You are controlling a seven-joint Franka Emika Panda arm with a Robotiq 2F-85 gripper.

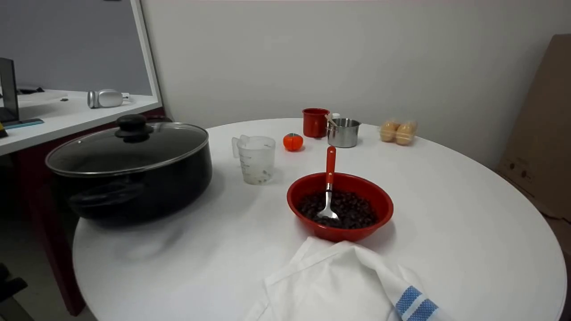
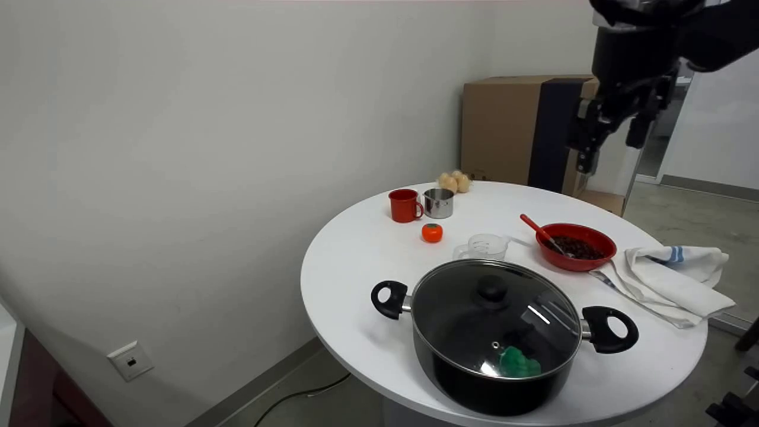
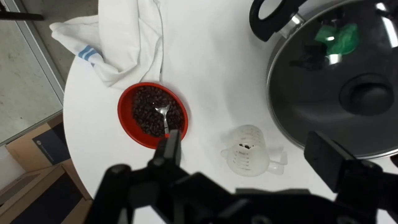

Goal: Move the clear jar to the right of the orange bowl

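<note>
The clear jar (image 1: 257, 160) is a translucent measuring cup with a handle, a spout and dark specks at its bottom. It stands upright on the white table between the pot and the orange bowl (image 1: 339, 235). The jar (image 2: 489, 244) is partly hidden behind the pot in an exterior view. The bowl (image 2: 562, 263) is red-orange, holds dark beans and has a red-handled spoon in it. My gripper (image 2: 611, 153) is open and empty, high above the table. In the wrist view the jar (image 3: 247, 158) lies between the spread fingers (image 3: 244, 140), well below them. One finger overlaps the bowl's edge (image 3: 124, 119).
A black lidded pot (image 1: 156, 194) with side handles stands close to the jar. A white cloth (image 1: 339, 285) lies against the bowl. A red cup (image 1: 315, 123), a metal cup (image 1: 343, 135), a small orange round object (image 1: 293, 142) and wrapped yellowish round items (image 1: 397, 133) stand at the back.
</note>
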